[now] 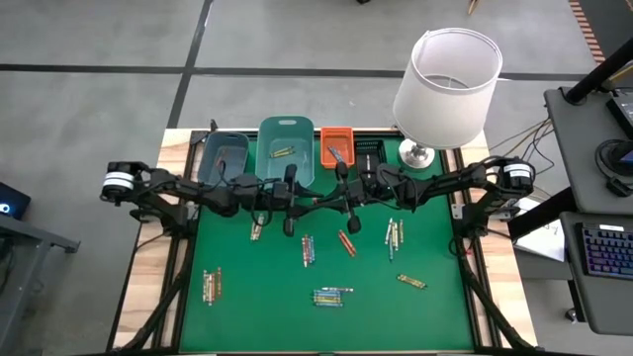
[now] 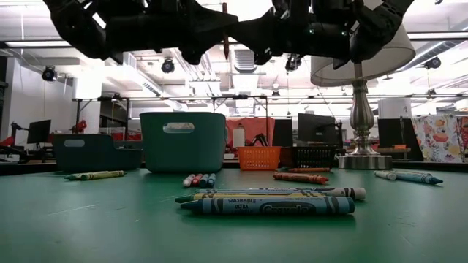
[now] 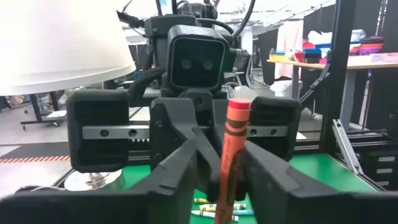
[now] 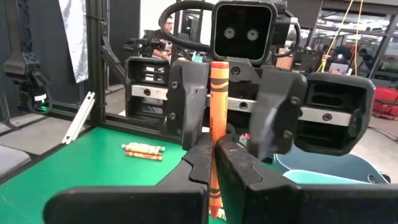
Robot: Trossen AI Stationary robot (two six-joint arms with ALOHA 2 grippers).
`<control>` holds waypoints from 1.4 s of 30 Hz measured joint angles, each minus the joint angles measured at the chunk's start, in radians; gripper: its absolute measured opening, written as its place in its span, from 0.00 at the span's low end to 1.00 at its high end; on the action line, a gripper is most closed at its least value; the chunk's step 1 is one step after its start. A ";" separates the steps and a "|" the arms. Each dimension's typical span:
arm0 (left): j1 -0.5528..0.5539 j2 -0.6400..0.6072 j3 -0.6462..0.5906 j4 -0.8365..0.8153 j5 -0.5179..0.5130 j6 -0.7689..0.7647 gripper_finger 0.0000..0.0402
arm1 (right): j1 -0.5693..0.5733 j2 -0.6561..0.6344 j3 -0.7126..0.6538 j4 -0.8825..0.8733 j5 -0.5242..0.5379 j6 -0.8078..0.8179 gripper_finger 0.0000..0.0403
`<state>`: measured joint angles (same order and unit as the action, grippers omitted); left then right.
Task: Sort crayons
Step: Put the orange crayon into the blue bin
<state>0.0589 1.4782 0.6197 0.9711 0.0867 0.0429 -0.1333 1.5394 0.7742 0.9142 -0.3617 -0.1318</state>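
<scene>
An orange-red crayon (image 2: 226, 45) stands upright high above the green mat (image 1: 267, 297), between my two grippers, which meet nose to nose over the mat's far middle. My left gripper (image 1: 309, 202) is still closing on it and my right gripper (image 1: 327, 198) is shut on it. Loose crayons lie flat on the mat in small groups: one near the middle (image 1: 308, 250), an orange one (image 1: 347, 242), a group to the right (image 1: 394, 234), a group near the front (image 1: 333, 296), and another at the left (image 1: 209, 286). My left gripper has the crayon's shaft (image 3: 225, 186) between its two fingers, not yet pinched, coming level from the table's left, fingers across the crayon. The crayon is upright and lifted clear. My right gripper pinches the same crayon's shaft (image 4: 215, 146) between its two fingers, coming level from the table's right, fingers across the crayon. Most of the crayon stands out past the fingers, clear of the mat.
At the mat's far edge stand a dark teal bin (image 1: 223, 156), a lighter teal bin (image 1: 287, 133) with crayons in it, a small orange bin (image 1: 336, 133) and a black bin (image 1: 368, 155). A lamp (image 1: 445, 79) stands at the far right.
</scene>
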 joint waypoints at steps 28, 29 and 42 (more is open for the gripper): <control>0.002 -0.073 0.001 -0.121 -0.040 -0.046 0.01 | -0.005 -0.019 0.000 -0.071 0.104 0.048 0.33; 0.002 -0.073 0.001 -0.122 -0.045 -0.052 0.01 | -0.005 -0.019 0.000 -0.071 0.104 0.048 0.34; 0.024 -0.136 0.002 -0.249 -0.121 -0.061 0.00 | -0.005 -0.051 0.001 -0.199 0.268 0.118 0.47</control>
<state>0.0831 1.3427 0.6220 0.7221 -0.0345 -0.0185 -0.1384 1.4881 0.7750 0.7156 -0.0942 -0.0134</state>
